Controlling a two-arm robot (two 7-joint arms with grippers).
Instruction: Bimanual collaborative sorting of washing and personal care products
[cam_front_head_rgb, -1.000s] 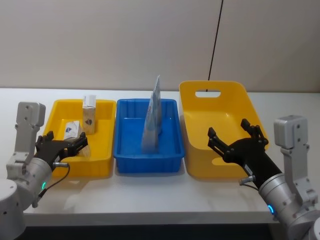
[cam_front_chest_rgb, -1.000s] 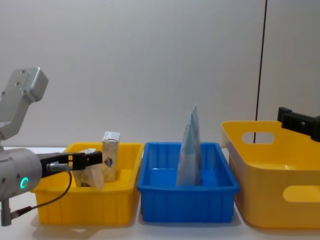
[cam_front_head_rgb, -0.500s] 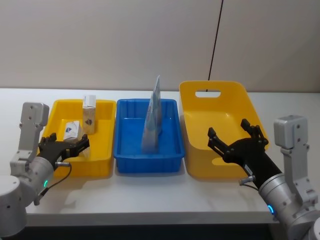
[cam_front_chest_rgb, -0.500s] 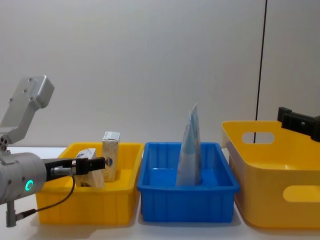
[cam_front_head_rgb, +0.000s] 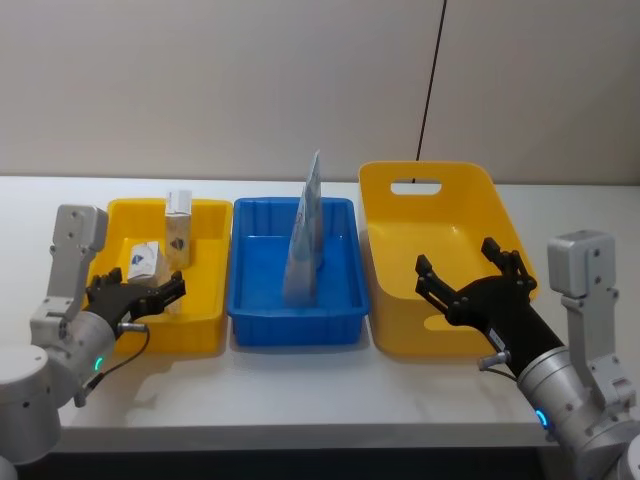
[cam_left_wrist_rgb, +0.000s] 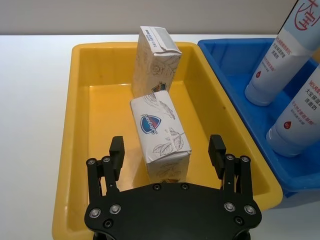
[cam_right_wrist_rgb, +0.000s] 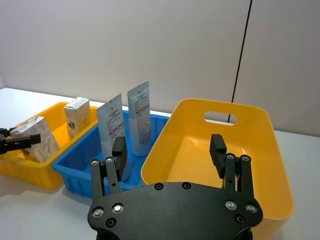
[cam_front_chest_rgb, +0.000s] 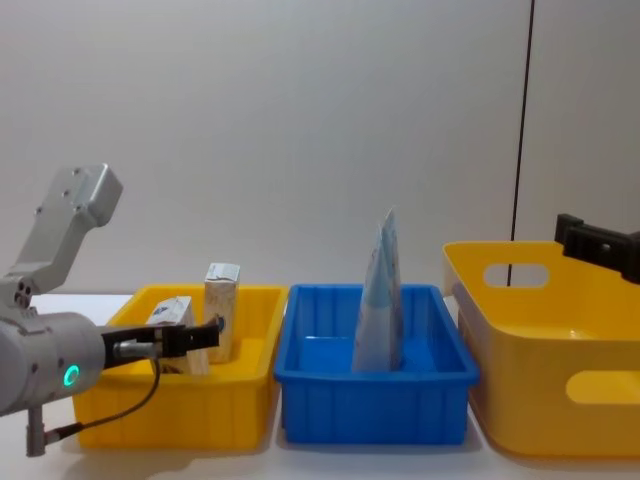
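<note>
Right of the blue tray stands the big yellow bin, the right gripper spread open over its near rim. In the blue tray a rear tube and a front tube stand upright, white with red lettering. Left of the blue tray, in the small yellow tray, an upright carton stands at the far end and a tilted carton, cream with leafy print, points its long axis straight away from the left gripper, whose released fingers flank its near end, so the left arm looks best placed.
</note>
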